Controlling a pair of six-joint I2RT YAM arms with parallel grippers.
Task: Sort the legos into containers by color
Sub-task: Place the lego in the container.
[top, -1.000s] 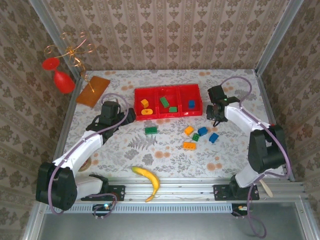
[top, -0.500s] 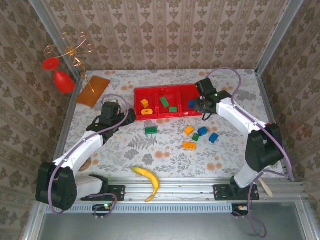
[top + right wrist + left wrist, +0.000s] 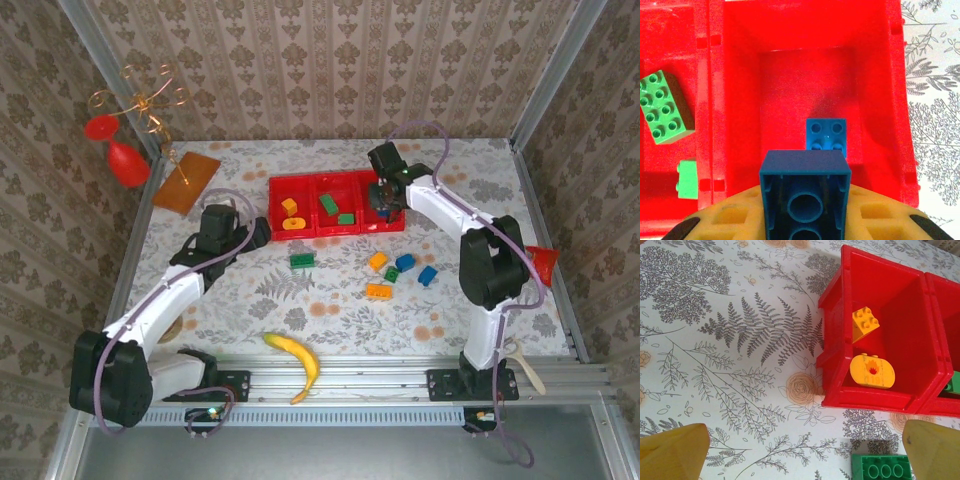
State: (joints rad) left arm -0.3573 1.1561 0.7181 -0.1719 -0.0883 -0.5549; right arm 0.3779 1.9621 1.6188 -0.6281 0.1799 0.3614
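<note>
over the right compartment of the red tray (image 3: 735,100), the right fingers (image 3: 875,215) pinch a blue brick (image 3: 805,170); a second blue brick (image 3: 826,134) lies inside below. left fingers (image 3: 675,452) are spread wide above the counter (image 3: 250,290), near the left compartment holding two orange pieces (image 3: 865,325). loose legos (image 3: 379,291) sit mid-counter.

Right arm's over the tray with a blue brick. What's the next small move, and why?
Probably open the right jaws: the held blue brick hangs over the right compartment, where another blue brick already lies.
</note>
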